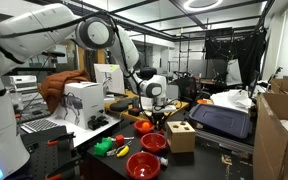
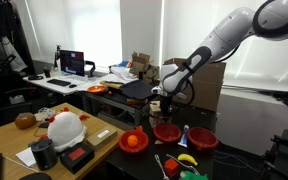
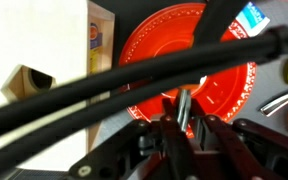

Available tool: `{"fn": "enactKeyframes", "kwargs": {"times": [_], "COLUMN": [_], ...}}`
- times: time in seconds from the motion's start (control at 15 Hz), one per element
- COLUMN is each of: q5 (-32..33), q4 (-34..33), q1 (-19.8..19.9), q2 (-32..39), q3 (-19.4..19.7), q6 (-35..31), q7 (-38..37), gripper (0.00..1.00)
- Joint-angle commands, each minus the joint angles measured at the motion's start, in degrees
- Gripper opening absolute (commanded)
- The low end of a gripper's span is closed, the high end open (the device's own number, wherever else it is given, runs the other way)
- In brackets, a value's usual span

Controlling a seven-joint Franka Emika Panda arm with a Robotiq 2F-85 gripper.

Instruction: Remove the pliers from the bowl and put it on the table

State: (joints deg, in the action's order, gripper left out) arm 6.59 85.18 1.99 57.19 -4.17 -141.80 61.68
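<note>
In the wrist view my gripper (image 3: 183,112) is shut on the pliers (image 3: 185,98), whose grey metal part sticks out between the fingertips. Directly below them lies the glossy red bowl (image 3: 174,55), with nothing else showing in it. In both exterior views the gripper (image 1: 154,106) (image 2: 165,106) hangs a short way above the bowl (image 1: 152,142) (image 2: 167,131), which sits on the dark table (image 1: 214,158) beside a light wooden cube (image 1: 181,135). The pliers are too small to make out in the exterior views.
Another red bowl (image 1: 143,165) holding an orange thing stands near the table's edge. Green and yellow items (image 1: 112,148) lie beside it. A third red bowl (image 2: 202,137) is close by. A thick black cable (image 3: 104,85) crosses the wrist view. A metal tool (image 3: 282,100) lies right of the bowl.
</note>
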Motion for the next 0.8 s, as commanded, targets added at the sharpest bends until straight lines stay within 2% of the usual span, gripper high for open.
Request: {"fn": "enactKeyframes", "kwargs": {"times": [0.0,0.33,0.73], "q5": [0.35,-1.55,-3.7], "q4": [5.0,7.68,13.56], "q1": [-0.09,0.6,0.25], "q2": [-6.73,-10.3,-12.04], "q3": [-0.23,-2.44,-5.26], "q6": [5.74,10.42,10.53], "q7": [-5.09,-9.57,-13.76], "gripper": [0.05,0.05,0.05]}}
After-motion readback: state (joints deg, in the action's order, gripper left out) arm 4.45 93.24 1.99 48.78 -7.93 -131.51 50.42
